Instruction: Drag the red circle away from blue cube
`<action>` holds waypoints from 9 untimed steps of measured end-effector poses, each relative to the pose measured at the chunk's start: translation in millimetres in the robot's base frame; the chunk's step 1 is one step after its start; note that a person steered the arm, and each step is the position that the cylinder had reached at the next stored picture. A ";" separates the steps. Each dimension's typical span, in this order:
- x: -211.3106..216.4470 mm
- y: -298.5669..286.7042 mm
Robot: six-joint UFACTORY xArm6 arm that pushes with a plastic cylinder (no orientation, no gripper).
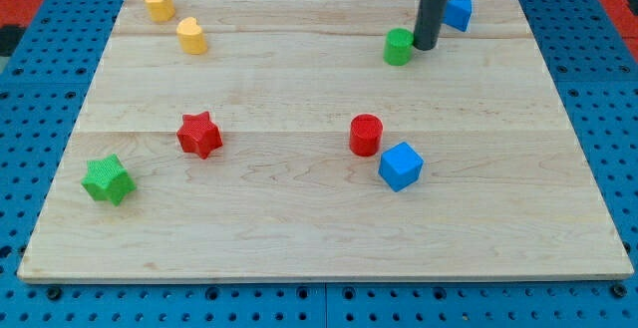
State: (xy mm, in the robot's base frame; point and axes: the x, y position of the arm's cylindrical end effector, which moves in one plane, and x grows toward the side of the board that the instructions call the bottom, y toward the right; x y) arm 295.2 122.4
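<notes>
Moving near the view's top, my tip (424,47) touches the green cylinder (398,46), with no jaws on the rod, while the red circle (366,135) sits mid-desk (299,208) just beside the blue cube (401,165) to its lower right.

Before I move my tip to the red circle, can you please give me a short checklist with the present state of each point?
1. Red circle in view: ok.
2. Red circle apart from blue cube: not ok, they sit almost touching.
3. My tip near red circle: not ok, it's beside the green cylinder at the view's top.
4. Path down to red circle unblocked: ok.
5. Space toward the red star for the drag: ok.
</notes>
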 end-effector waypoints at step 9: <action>126.6 -149.9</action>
State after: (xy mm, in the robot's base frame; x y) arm 421.8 -27.5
